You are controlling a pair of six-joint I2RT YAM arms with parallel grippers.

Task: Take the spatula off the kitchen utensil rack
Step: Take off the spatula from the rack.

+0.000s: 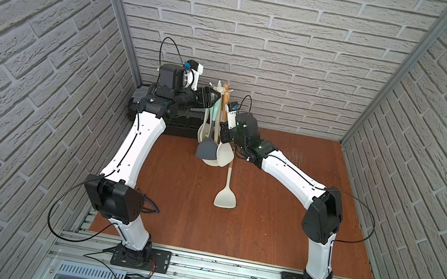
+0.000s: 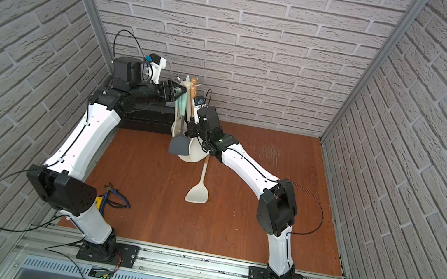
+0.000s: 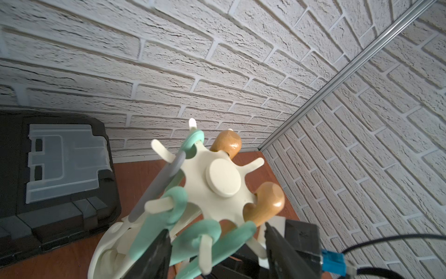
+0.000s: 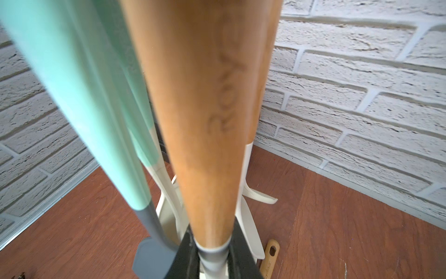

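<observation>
The cream kitchen utensil rack (image 1: 220, 87) (image 2: 187, 82) stands at the back of the table; its crown of hooks (image 3: 222, 178) carries mint and wooden handles. A grey spatula (image 1: 206, 149) (image 2: 178, 146) (image 4: 152, 256) with a mint handle hangs from it. My right gripper (image 4: 212, 232) (image 1: 224, 129) is shut on a hanging wooden-handled utensil (image 4: 200, 120), low down where wood meets its cream neck; its cream spatula head shows just below the gripper. My left gripper (image 3: 215, 229) (image 1: 212, 97) is open just under the crown, its fingers either side of mint handles. A cream spatula (image 1: 225, 197) (image 2: 197, 194) lies on the table.
A black toolbox (image 1: 185, 123) (image 3: 48, 193) with a clear lid panel sits against the back wall, left of the rack. Blue-handled pliers (image 2: 114, 198) lie near the left arm's base. Brick walls close in on three sides.
</observation>
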